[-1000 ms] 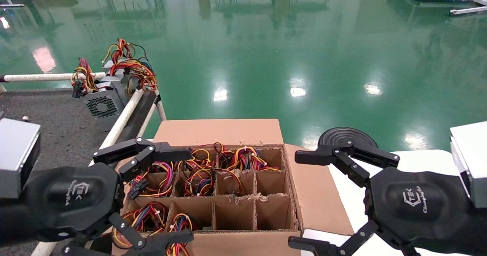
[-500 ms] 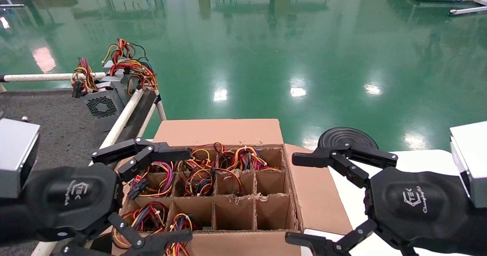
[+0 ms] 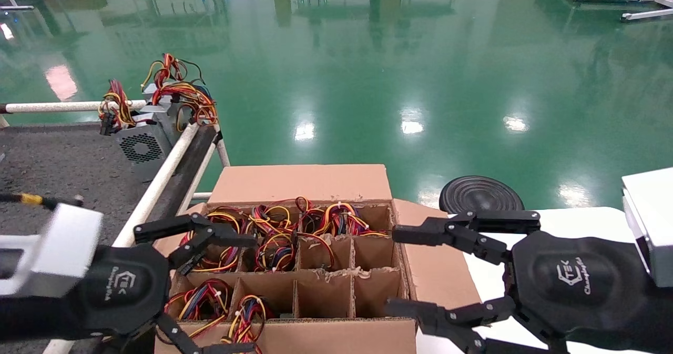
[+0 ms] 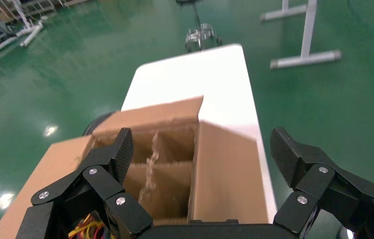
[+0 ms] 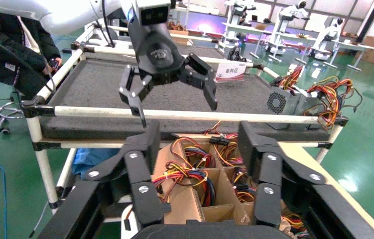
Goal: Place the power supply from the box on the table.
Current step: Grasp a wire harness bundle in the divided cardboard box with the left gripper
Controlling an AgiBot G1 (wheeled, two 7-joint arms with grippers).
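Note:
The brown cardboard box stands open in front of me, its divider grid showing. Bundles of red, yellow and orange wires fill the far and left cells; each power supply's metal body is hidden beneath them. My left gripper hangs open over the box's left cells, holding nothing. My right gripper is open at the box's right wall. The right wrist view looks across the wires between that gripper's fingers, to the left gripper and the dark grey table. The left wrist view shows its gripper above empty cells.
Two grey units with fan grilles and wire bundles sit at the dark table's far corner by a white rail. A white tabletop lies under the box. A black disc sits behind the right gripper.
My left arm has swung and dropped lower over the box's left cells. My right gripper has shifted left toward the box wall, and its fingers have drawn somewhat closer together.

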